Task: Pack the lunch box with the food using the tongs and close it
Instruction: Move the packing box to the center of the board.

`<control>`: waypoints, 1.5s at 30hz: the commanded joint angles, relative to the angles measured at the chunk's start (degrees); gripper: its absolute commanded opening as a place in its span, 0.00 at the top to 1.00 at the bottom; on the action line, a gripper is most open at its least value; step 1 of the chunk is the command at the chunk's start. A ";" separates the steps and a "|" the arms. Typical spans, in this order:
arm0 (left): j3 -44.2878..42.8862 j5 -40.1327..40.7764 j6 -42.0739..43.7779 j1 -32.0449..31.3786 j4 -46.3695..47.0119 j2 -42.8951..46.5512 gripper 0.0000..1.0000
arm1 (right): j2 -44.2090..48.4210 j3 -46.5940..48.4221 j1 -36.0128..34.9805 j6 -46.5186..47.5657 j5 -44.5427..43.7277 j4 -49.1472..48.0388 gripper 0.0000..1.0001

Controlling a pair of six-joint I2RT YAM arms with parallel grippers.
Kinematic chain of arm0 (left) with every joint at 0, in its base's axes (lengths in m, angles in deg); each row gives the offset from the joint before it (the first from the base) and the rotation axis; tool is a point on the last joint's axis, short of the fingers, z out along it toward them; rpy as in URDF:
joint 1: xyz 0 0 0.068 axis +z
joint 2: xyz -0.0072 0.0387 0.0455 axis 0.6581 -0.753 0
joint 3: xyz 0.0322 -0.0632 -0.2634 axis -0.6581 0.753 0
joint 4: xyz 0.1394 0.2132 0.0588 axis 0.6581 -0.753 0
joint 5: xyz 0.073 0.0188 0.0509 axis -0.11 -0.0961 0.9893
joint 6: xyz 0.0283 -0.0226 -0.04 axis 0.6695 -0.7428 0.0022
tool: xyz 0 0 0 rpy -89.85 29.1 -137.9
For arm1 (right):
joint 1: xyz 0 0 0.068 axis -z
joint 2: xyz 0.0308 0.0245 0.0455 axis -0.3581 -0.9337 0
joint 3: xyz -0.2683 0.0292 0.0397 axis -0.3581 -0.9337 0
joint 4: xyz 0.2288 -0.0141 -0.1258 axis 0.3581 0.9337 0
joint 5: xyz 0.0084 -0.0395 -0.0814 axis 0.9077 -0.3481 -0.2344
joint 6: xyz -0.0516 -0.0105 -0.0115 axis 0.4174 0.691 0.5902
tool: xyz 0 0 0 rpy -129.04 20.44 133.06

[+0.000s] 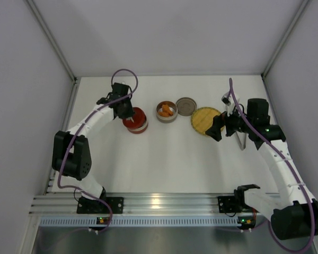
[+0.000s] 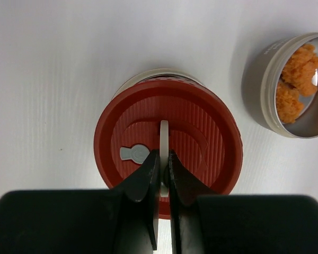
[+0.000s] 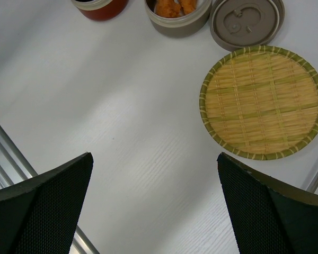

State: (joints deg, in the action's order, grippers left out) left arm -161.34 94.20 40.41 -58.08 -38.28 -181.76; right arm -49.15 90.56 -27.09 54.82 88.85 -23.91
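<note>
The left gripper (image 2: 164, 159) is clamping the white handle (image 2: 164, 132) of the red lid (image 2: 201, 137), best keeping it level and centred, while the right gripper (image 3: 155, 164) is hovering fully open.

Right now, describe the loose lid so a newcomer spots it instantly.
Find the woven plate right of centre. Between it and the open pot holding orange food lies the lid. It is the only flat grey disc; the other lid is red.

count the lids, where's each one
2. A red lid is just above the red container, its handle pinched by the left gripper. A grey lid lies flat between the open food container and the woven plate.
</note>
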 commanded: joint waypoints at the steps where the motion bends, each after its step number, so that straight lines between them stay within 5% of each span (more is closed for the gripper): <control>1: 0.65 0.72 -2.23 -0.30 4.47 -0.97 1.00 | 0.67 0.64 1.28 -0.54 0.42 -1.69 0.01; 45: -2.52 -0.07 -1.44 -2.14 4.73 -4.14 1.00 | 0.94 -0.77 1.36 -1.07 0.77 -2.48 0.01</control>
State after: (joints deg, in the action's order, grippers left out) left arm -161.51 95.53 39.58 -60.33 -35.61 -187.14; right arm -49.15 90.49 -27.07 54.23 88.72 -24.04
